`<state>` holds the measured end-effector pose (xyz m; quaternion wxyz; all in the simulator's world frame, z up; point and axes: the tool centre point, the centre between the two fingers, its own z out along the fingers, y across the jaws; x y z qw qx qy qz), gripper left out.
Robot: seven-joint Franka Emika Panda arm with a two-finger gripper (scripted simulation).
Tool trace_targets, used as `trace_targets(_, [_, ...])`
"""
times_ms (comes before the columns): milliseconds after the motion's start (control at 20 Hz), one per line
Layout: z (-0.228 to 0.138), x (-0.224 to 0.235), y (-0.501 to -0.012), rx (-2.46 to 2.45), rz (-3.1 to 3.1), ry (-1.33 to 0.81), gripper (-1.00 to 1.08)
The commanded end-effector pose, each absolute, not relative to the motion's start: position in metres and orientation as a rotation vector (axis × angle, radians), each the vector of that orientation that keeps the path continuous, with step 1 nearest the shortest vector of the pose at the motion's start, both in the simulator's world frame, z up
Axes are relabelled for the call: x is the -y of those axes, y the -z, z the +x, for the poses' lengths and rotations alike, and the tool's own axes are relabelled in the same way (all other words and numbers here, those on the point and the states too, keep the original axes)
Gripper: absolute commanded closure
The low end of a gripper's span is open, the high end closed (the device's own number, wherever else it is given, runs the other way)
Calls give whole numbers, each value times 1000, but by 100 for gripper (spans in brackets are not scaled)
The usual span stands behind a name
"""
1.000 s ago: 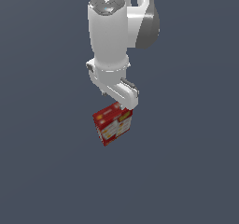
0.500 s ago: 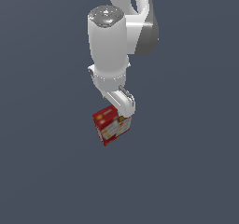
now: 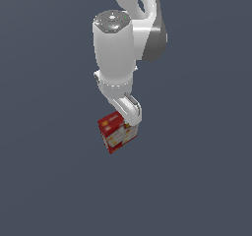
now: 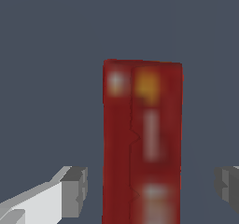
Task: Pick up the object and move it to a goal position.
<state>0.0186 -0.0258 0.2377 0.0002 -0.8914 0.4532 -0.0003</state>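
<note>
The object is a small red carton (image 3: 117, 132) with a white and yellow printed panel, standing on the dark grey floor. In the wrist view the carton (image 4: 141, 139) lies between my two fingers, with a gap on each side. One grey pad (image 4: 74, 191) and the other pad (image 4: 228, 186) stand apart from its sides. My gripper (image 3: 129, 123) is open and sits right on top of the carton in the exterior view. The hand hides the carton's upper right corner and the fingertips there.
The white arm (image 3: 118, 48) rises above the carton toward the top of the exterior view. A plain dark grey surface (image 3: 44, 181) lies all around.
The arm has come down onto the carton, so the hand now overlaps its top. The carton has not moved.
</note>
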Motion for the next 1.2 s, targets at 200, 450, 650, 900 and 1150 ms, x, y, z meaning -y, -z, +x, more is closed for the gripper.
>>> trace_targets(200, [18,26,-209,-1428,-2799,0,-92])
trace_targets(450, [18,26,-194,-1430,-2797,0,-92])
trace_targets(650, [19,26,-192,-1430,-2797,0,108])
trace_targets(900, [19,26,-192,-1430,-2797,0,108])
trace_targets(1150, [19,26,-192,-1430,-2797,0,108])
